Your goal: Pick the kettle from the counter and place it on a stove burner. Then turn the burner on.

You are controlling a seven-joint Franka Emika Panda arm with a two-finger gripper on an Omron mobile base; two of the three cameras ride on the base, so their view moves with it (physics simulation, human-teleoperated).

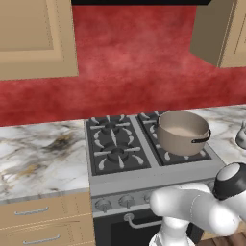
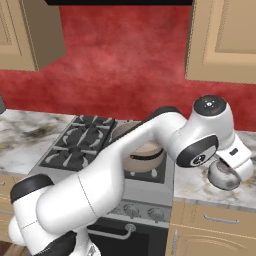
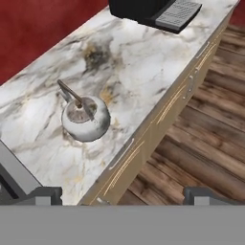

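The pincer (image 3: 123,195) is spread wide and holds nothing. In the hand view the little silvery kettle (image 3: 86,118) sits on the marble worktop (image 3: 139,62), up at about 10 o'clock from the pincer and not touching it. A big tan pot (image 1: 182,131) stands on the stove (image 1: 120,166), over a right-side burner. The front left burner (image 1: 116,154) is bare.
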